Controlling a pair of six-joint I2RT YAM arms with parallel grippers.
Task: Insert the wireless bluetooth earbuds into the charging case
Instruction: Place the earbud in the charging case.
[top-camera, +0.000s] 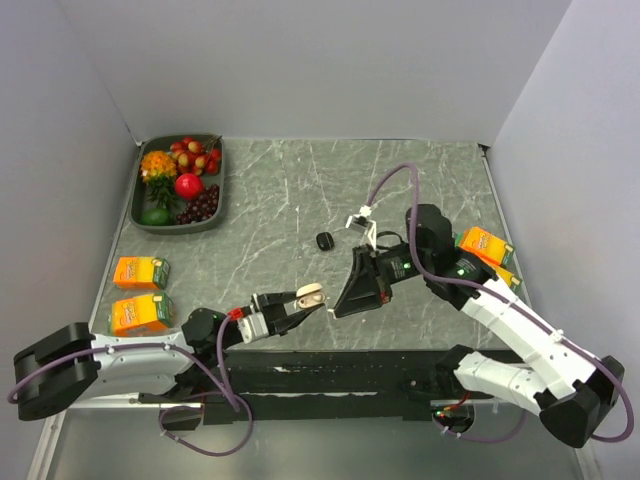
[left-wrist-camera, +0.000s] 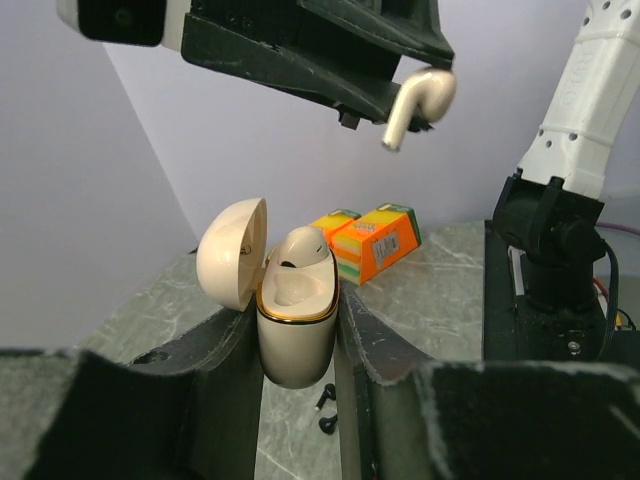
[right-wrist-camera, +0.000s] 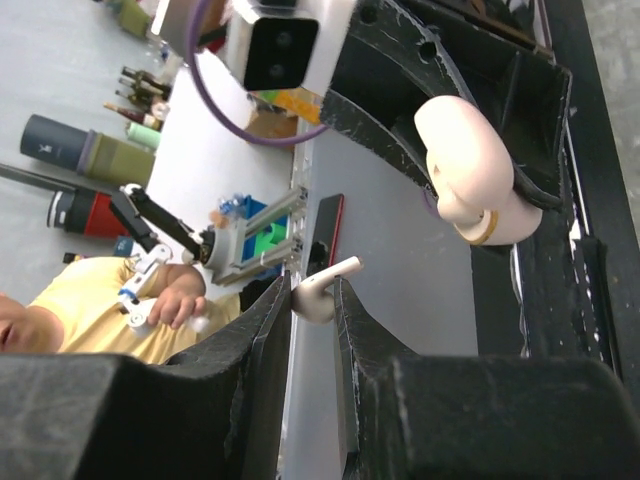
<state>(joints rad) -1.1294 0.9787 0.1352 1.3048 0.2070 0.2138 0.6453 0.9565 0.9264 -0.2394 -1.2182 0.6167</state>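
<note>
1. While the left hand clenches the cream charging case upright above the bench, the lid hangs open to the left.
2. Seated earbud, white, rests in the case's well.
3. Right hand grasps the second earbud, stem free, above and to the right of the case, apart from it.
4. Orange cartons lie on the bench behind.

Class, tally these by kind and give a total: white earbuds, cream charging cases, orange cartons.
white plastic earbuds: 2
cream glossy charging case, lid open: 1
orange rectangular cartons: 4
Total: 7
</note>
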